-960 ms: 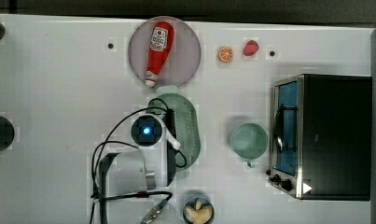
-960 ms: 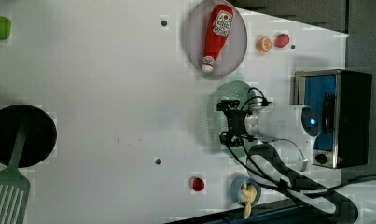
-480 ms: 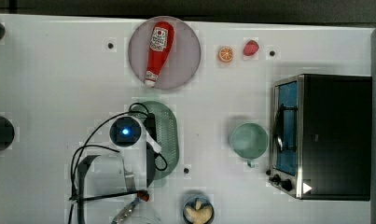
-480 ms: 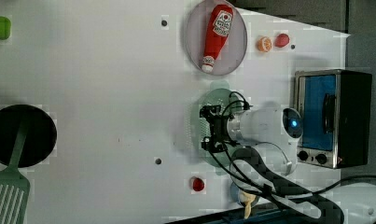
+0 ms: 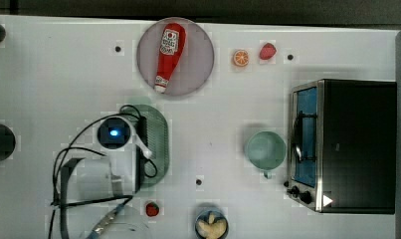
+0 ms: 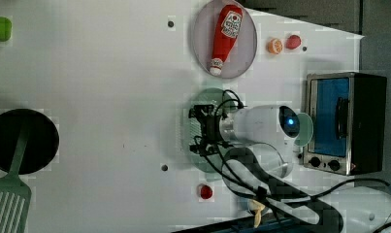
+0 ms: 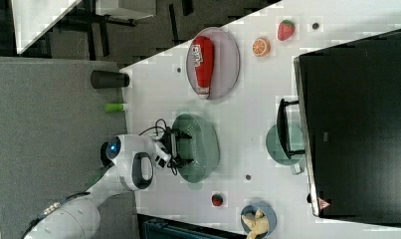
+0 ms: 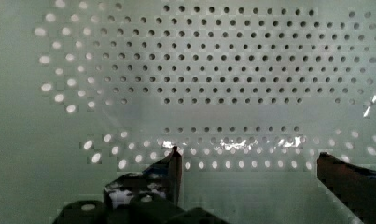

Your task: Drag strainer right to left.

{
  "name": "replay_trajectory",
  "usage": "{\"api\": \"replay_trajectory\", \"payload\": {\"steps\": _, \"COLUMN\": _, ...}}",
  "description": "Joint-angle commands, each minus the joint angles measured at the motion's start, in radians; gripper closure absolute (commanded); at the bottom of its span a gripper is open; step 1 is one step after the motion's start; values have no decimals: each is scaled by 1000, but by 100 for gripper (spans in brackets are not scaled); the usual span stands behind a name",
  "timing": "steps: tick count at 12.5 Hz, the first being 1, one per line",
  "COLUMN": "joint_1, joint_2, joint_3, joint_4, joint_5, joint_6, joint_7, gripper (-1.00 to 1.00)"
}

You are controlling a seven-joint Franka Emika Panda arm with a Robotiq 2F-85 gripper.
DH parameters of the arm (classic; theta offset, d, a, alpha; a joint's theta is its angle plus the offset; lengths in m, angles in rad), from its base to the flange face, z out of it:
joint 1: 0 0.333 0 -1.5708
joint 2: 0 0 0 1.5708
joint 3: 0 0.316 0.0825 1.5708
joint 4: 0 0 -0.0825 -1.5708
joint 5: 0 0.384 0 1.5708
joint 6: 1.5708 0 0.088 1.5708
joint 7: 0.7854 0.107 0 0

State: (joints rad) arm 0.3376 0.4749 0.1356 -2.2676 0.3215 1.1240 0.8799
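The pale mint-green oval strainer [image 5: 159,139] lies on the white table, left of centre in the top view, its left part covered by the arm's wrist [image 5: 113,133]. My gripper [image 8: 248,161] is open. Both dark fingertips [image 8: 171,163] reach down inside the perforated basin [image 8: 223,70]. In the left view the gripper [image 6: 195,128] sits over the strainer [image 6: 206,95]. The right view shows the gripper [image 7: 180,147] at the strainer's [image 7: 203,147] left side.
A mint mug [image 5: 265,149] and a toaster oven [image 5: 342,144] stand at the top view's right. A plate [image 5: 198,74] with a ketchup bottle [image 5: 169,55] lies above the strainer. A small strawberry [image 5: 151,209] and a bowl [image 5: 211,225] are below. A black pan [image 6: 23,141] sits far left in the left view.
The arm and the strainer under it have slid together toward the top view's left, away from the mug. The fingers stay spread.
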Motion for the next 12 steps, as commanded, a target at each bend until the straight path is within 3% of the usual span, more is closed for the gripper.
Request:
{"api": "replay_trajectory", "payload": {"steps": 1, "joint_1": 80, "joint_2": 4, "joint_3": -11, "joint_4": 57, "joint_5": 11, "joint_6": -23, "joint_7": 169, "gripper": -100}}
{"api": "replay_trajectory", "payload": {"steps": 12, "joint_1": 239, "joint_2": 135, "joint_3": -11, "joint_4": 278, "joint_5": 25, "joint_6": -64, "joint_7": 286, "gripper": -100}}
